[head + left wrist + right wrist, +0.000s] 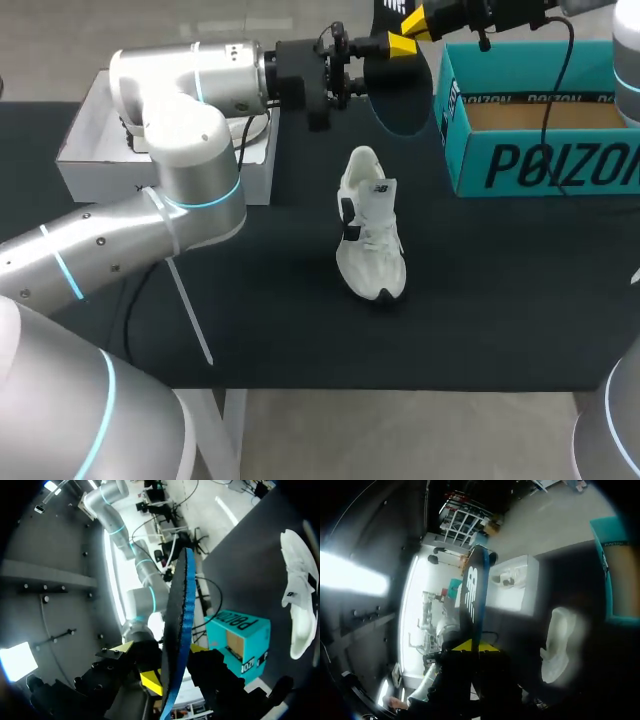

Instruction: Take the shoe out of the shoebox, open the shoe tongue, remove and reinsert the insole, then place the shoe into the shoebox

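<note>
We are holding the dark insole (402,95) up over the bench (500,310) with our right arm; our left fingers (402,45) are still closing around it and our right fingers (418,20) are pinching it. The white shoe (371,228) is resting mid-bench, outside the open teal shoebox (540,165) nearby.

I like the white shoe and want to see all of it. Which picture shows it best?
The head view: the white shoe sits whole on the table, laces showing. The left wrist view shows it at an angle near the teal shoebox; the right wrist view gives only a pale shape.
</note>
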`<state>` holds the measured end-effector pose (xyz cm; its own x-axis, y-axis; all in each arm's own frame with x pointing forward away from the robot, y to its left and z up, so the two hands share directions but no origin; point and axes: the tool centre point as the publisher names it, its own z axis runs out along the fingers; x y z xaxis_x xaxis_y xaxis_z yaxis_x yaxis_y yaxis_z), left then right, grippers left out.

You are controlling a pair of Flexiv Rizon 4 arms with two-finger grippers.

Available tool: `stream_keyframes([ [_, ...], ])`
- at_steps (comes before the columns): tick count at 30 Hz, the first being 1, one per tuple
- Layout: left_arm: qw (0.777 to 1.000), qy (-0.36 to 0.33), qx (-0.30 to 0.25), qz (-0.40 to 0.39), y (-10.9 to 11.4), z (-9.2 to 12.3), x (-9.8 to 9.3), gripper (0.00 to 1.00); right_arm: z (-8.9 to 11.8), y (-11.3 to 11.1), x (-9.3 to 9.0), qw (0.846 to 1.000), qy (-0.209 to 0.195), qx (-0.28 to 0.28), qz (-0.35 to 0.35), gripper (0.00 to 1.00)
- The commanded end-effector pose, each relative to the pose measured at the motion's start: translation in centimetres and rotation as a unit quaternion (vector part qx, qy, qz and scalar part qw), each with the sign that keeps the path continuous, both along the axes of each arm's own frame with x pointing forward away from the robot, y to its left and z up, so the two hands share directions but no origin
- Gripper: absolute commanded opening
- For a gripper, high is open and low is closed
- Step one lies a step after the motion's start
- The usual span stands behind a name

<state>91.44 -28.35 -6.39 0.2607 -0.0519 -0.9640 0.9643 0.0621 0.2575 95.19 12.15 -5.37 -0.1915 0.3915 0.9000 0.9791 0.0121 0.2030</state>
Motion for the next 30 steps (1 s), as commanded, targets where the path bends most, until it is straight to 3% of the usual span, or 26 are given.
stream_keyframes([
  [1,1.0,-0.001,0.004,0.005,0.4,-0.2,0.1,0.93,-0.1,-0.3,-0.1,1.0,0.003,-0.003,-0.001,0.0],
  [3,1.0,-0.001,0.006,0.009,0.5,-0.4,0.2,0.98,-0.1,-0.4,-0.2,1.0,0.005,-0.003,-0.001,0.0],
  [7,1.0,0.002,0.008,0.009,0.9,-0.7,0.2,0.92,-0.2,-0.9,-0.4,1.0,0.01,-0.002,-0.005,0.0],
  [9,1.0,0.003,0.01,0.007,1.0,-0.7,0.2,0.79,-0.2,-1.2,-0.3,1.0,0.011,-0.002,-0.009,0.0],
  [11,1.0,0.003,0.011,0.005,1.0,-0.8,0.2,0.46,-0.2,-1.3,-0.2,1.0,0.011,-0.001,-0.012,0.0],
  [13,1.0,0.004,0.011,0.004,1.0,-0.9,0.2,0.38,-0.1,-1.3,-0.1,1.0,0.011,-0.001,-0.013,0.0],
  [15,1.0,0.007,0.01,0.003,1.0,-1.0,0.2,0.23,0.0,-1.2,-0.1,1.0,0.01,0.0,-0.012,0.0],
  [16,1.0,0.007,0.009,0.002,1.0,-1.0,0.2,0.02,0.0,-1.1,-0.1,1.0,0.01,0.0,-0.012,0.0],
  [30,1.0,0.019,0.004,0.002,1.1,-1.8,0.6,0.0,-0.1,-1.8,-0.1,0.999,0.011,0.005,-0.031,0.0],
])
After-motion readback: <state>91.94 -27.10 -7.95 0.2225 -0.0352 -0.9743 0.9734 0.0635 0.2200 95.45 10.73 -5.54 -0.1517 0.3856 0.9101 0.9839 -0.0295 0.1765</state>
